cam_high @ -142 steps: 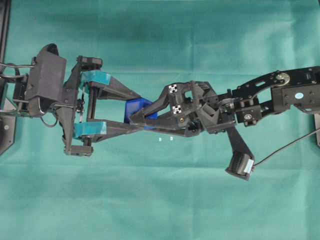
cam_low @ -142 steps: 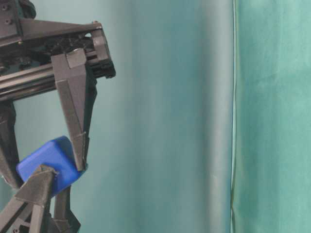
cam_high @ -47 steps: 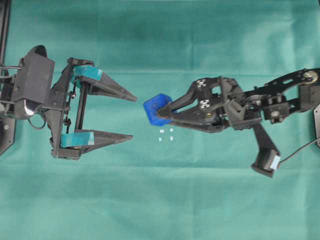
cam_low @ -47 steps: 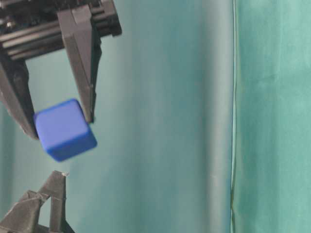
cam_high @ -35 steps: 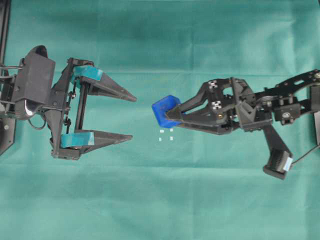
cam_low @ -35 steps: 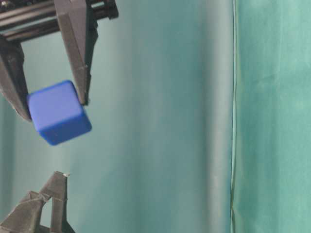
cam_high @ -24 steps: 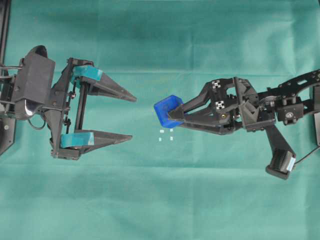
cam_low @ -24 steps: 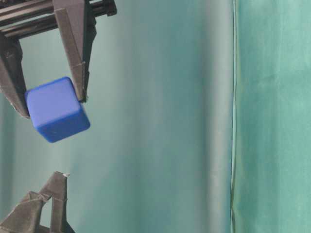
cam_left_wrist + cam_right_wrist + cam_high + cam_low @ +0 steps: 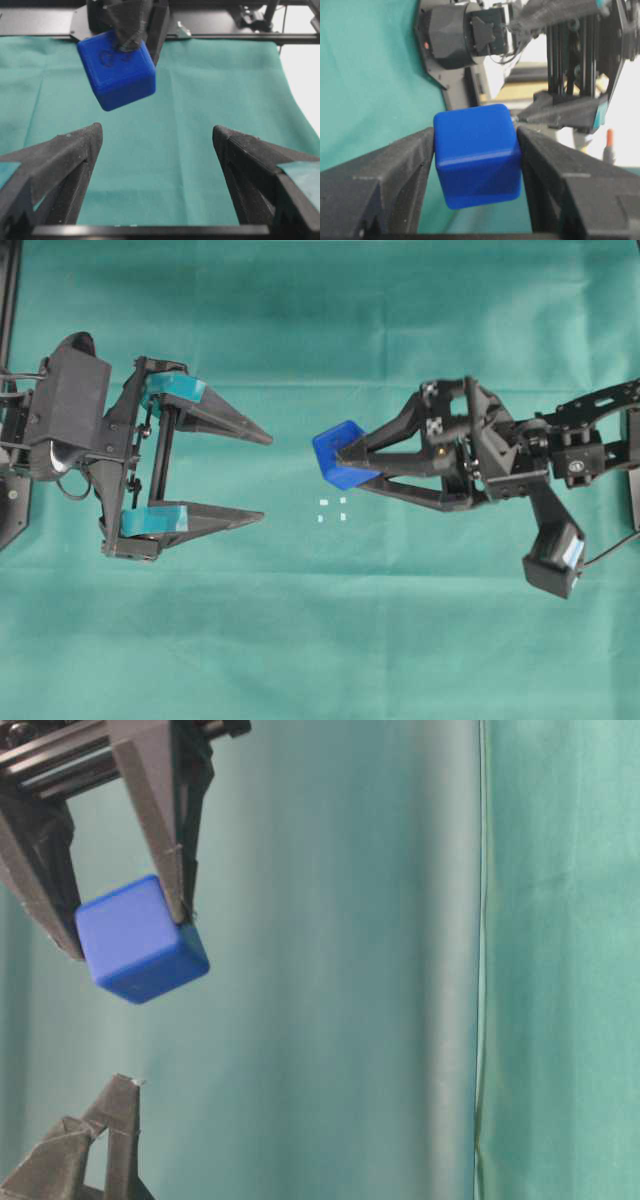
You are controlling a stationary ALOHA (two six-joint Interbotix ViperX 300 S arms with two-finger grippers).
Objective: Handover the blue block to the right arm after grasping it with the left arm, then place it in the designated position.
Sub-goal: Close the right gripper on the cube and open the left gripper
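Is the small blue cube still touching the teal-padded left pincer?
No, the blue cube sits clamped in the all-black right pincer, clear of the open left pincer.

Black arms; left gripper (image 9: 255, 472) teal-padded, right gripper (image 9: 345, 462) white-stickered, black cable trailing

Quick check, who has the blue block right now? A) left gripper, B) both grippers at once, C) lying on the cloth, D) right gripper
D: the blue block sits pinched between the right gripper fingertips, while the left gripper stands open and apart from it.
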